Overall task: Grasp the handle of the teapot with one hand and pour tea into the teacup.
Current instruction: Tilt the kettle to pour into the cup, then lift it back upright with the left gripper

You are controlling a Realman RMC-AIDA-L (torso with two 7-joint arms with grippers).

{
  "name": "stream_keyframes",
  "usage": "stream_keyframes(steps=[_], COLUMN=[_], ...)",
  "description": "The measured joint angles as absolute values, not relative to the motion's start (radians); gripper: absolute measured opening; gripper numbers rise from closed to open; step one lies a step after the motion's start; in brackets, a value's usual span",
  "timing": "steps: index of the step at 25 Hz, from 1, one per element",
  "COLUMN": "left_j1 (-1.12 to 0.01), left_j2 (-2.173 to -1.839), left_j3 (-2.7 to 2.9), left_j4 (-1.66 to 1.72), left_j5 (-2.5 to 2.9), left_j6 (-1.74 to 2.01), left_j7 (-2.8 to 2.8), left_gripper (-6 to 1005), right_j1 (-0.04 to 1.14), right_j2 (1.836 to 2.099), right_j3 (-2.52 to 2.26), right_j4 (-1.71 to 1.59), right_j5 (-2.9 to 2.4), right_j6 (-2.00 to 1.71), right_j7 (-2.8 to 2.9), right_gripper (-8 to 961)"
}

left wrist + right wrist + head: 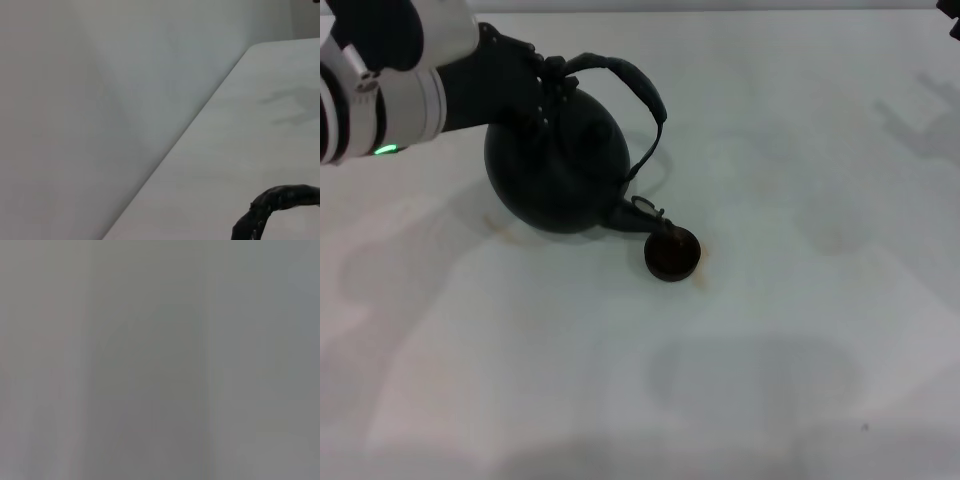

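Observation:
The black teapot (555,165) is tilted toward the right in the head view, its short spout (642,213) dipping to the rim of the small dark teacup (672,254). My left gripper (545,82) is shut on the handle (635,82) at its left end, above the pot's belly. A piece of that rough dark handle (272,204) also shows in the left wrist view. Only a dark bit of my right gripper (954,22) peeks in at the far right corner of the table. The right wrist view shows nothing of the task.
The white table (800,380) carries the cup, with the pot held above the table. A faint brownish stain (706,272) lies just right of the cup. The table's far edge against a pale wall (100,100) shows in the left wrist view.

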State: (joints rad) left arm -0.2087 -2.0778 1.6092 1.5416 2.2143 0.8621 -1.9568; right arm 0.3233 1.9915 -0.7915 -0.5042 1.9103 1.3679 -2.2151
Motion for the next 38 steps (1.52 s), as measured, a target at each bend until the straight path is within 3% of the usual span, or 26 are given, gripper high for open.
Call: stream_keyframes(steps=[24, 38], left_j1=[-0.189, -0.196], left_j2=[-2.075, -2.075], left_j3=[1.635, 1.635], left_j4=[1.584, 1.593], left_j5=[2.315, 2.341], left_j6=[0.887, 0.903], left_j7=[-2.060, -2.061], left_gripper=[155, 151], right_j1=[0.328, 0.325], right_j2=[1.986, 1.996], right_j3=[-0.790, -0.790], right_j4=[-0.505, -0.505], right_j5=[1.909, 1.905], right_j6=[1.347, 1.347], right_j7=[-2.215, -2.216], right_gripper=[840, 840])
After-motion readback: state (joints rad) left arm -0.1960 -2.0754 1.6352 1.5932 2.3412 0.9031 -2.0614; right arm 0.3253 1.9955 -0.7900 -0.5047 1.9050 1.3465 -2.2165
